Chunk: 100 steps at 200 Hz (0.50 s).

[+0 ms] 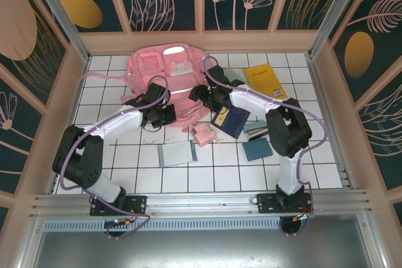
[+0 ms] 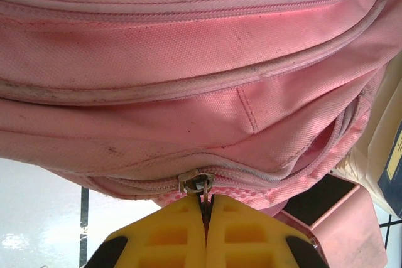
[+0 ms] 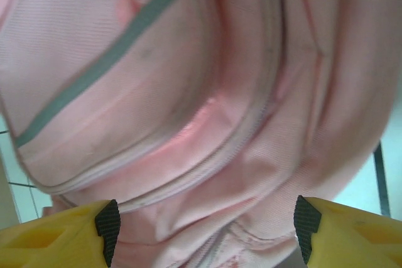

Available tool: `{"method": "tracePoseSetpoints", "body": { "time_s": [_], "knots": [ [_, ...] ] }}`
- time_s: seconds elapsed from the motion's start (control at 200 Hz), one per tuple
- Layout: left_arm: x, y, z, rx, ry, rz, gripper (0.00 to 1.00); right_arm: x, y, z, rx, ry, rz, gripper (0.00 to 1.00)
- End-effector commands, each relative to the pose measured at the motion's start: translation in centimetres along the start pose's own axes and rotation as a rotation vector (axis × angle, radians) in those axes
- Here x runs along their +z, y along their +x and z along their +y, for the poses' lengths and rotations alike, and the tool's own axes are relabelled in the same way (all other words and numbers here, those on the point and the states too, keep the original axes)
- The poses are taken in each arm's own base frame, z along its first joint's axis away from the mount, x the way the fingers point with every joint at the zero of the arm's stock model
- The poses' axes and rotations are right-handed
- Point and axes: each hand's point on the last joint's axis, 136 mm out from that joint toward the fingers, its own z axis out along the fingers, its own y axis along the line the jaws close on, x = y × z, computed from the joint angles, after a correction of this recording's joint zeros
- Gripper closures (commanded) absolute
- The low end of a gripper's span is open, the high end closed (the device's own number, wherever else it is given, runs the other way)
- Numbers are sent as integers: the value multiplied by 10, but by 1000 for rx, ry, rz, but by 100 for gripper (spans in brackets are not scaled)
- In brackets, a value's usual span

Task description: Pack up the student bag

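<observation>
The student bag (image 1: 164, 73) is a large pink backpack lying flat at the back centre of the white tiled table. My left gripper (image 1: 164, 115) sits at the bag's near edge. In the left wrist view its yellow fingers (image 2: 176, 233) are pressed together, shut on the metal pull of the zip slider (image 2: 196, 182) on the bag's lower seam. My right gripper (image 1: 201, 95) hovers at the bag's right side. It is open, its black pads (image 3: 108, 223) wide apart, with pink bag fabric (image 3: 207, 155) and a grey reflective strip (image 3: 107, 61) beyond them.
To the right of the bag lie a yellow book (image 1: 265, 80), a dark blue book (image 1: 231, 121) and two teal notebooks (image 1: 257, 149). A small pink pouch (image 1: 202, 134) and a grey striped case (image 1: 177, 153) lie in front. Panel walls enclose the table.
</observation>
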Motion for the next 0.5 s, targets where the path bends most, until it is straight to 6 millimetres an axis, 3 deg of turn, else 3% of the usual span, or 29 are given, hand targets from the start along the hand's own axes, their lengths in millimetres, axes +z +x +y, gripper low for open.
{"method": "tracePoseSetpoints", "body": {
  "time_s": [0.0, 0.09, 0.205, 0.275, 0.34, 0.41, 0.495],
  "knots": [
    [1, -9, -16, 13, 42, -22, 100, 14, 12, -4, 58, -6, 57, 24],
    [4, -6, -15, 30, 35, -4, 100, 24, 17, -5, 70, -4, 82, 25],
    [7, -2, -13, 49, 17, 15, 100, 36, 20, -7, 91, -18, 105, 33],
    [7, -1, -11, 57, 12, 20, 100, 43, 21, -7, 98, -29, 115, 47],
    [6, 1, -6, 64, -10, 25, 100, 45, 20, -6, 98, -33, 113, 77],
    [7, 3, 5, 89, -70, 35, 100, 41, 13, -5, 86, -25, 83, 100],
    [5, 2, 36, 116, -256, 45, 100, 31, 2, -3, 60, -13, 32, 100]
  ]
}}
